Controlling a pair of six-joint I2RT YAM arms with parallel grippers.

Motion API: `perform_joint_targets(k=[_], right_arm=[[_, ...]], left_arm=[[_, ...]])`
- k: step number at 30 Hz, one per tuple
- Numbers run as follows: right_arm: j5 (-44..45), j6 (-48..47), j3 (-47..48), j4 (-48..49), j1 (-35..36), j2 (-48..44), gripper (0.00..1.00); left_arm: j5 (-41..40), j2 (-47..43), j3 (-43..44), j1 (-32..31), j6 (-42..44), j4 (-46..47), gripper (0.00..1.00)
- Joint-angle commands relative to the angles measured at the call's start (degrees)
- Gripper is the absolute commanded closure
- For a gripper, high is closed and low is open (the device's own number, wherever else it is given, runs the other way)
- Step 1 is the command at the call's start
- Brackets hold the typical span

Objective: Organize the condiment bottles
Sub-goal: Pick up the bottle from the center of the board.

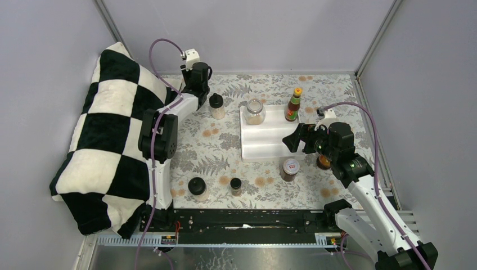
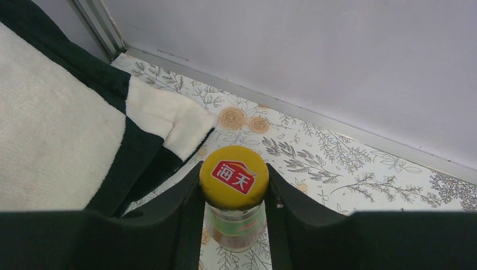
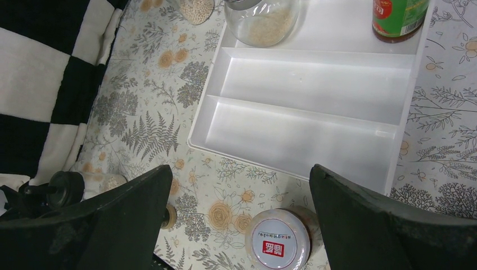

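Observation:
My left gripper (image 2: 235,191) is shut on the neck of an orange-capped condiment bottle (image 2: 234,176) with a green label, one finger on each side of the cap. In the top view this gripper (image 1: 197,76) is at the back left by the blanket and hides the bottle. A second orange-capped red-sauce bottle (image 1: 293,105) and a clear jar (image 1: 255,111) stand in the back row of the white tray (image 1: 270,143). My right gripper (image 3: 239,171) hangs open and empty above the tray's front right corner, over a white-lidded jar (image 3: 278,244).
A black-and-white checkered blanket (image 1: 101,140) fills the left side. A black-lidded jar (image 1: 216,105) stands left of the tray. Another black-lidded jar (image 1: 197,188) and a small dark-lidded jar (image 1: 235,185) stand near the front. A brown jar (image 1: 323,162) shows partly behind my right arm.

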Motion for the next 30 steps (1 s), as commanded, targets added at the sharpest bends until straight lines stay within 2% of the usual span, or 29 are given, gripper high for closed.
perform_joint_targets(k=[1, 15, 30], right_arm=[[-1.6, 0.4, 0.4, 1.8, -0.1, -0.4, 0.00], [-1.6, 0.4, 0.6, 1.3, -0.1, -0.9, 0.00], [-2.3, 1.5, 0.5, 0.7, -0.1, -3.2, 0.00]], left_arm=[[-1.8, -0.3, 0.6, 0.6, 0.5, 3.5, 0.59], [0.9, -8.3, -8.4, 0.5, -1.9, 4.6, 0.62], [2.3, -15.9, -15.1, -0.1, -5.2, -0.4, 0.63]])
